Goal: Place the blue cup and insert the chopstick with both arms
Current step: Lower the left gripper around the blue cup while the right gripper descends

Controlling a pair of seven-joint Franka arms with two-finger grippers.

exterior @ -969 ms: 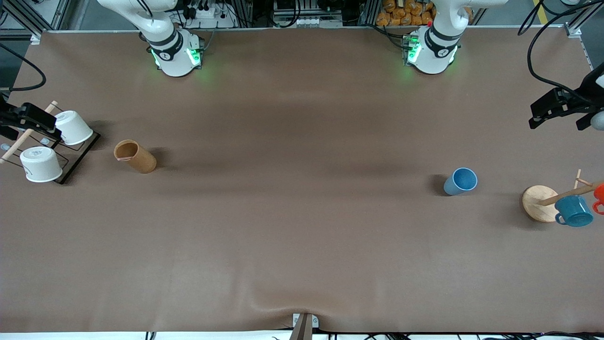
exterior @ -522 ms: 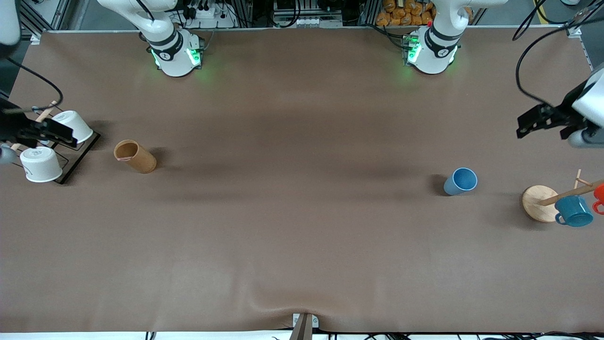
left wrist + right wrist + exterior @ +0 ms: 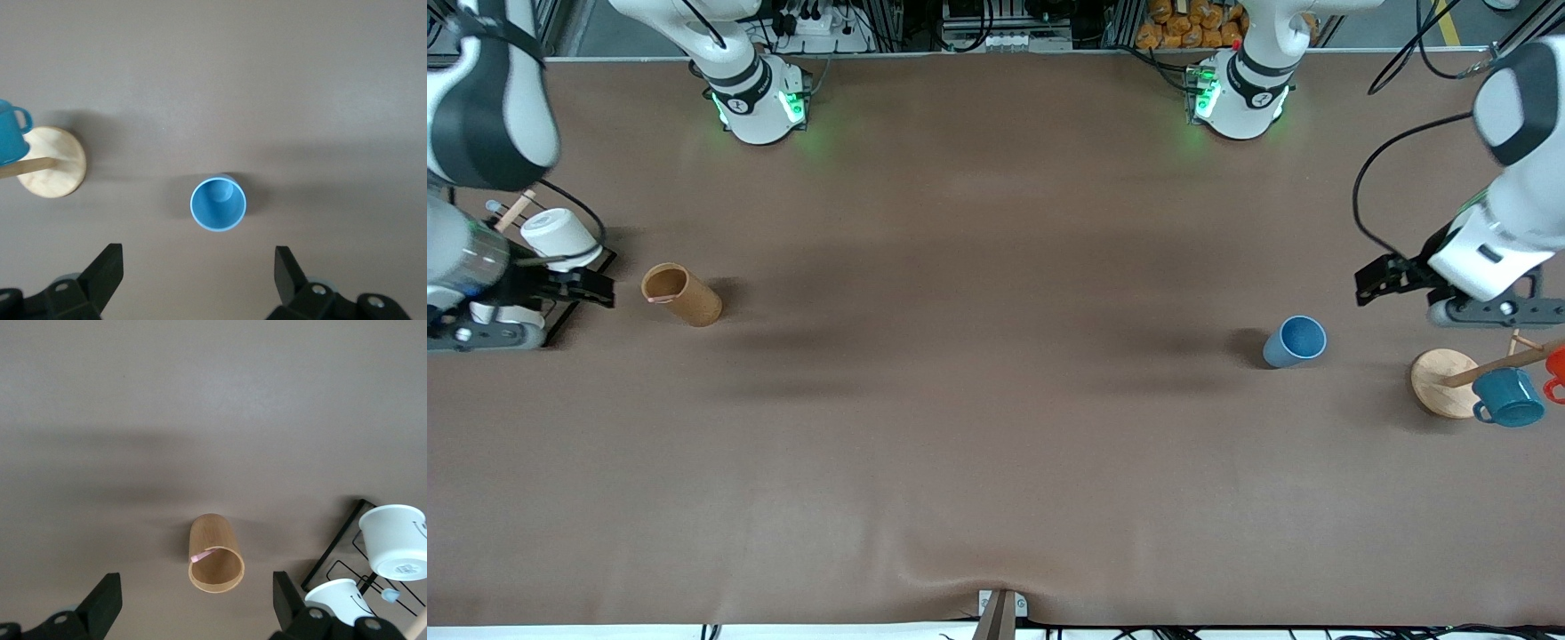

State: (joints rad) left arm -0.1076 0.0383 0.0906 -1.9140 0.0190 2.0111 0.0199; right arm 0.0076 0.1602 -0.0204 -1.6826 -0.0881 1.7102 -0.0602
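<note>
**Both arms poised, claws spread**

The small matte blue cup [image 3: 1295,341] stands upright toward the left arm's end; the left gripper [image 3: 1371,281], spread wide, hangs at its two o'clock. The pale-pink chopstick [image 3: 203,555] sits in a tan wooden cylinder [image 3: 681,294]; the right gripper [image 3: 596,292], jaws apart, hovers at its nine o'clock.

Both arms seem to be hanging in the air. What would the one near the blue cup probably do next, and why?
Probably lower the left hand onto the blue cup. The hand is open and holds nothing, and the cup stands upright on the table, between its fingers in the wrist view. The right hand, also open, hangs by the brown tube with the pink chopstick.
</note>
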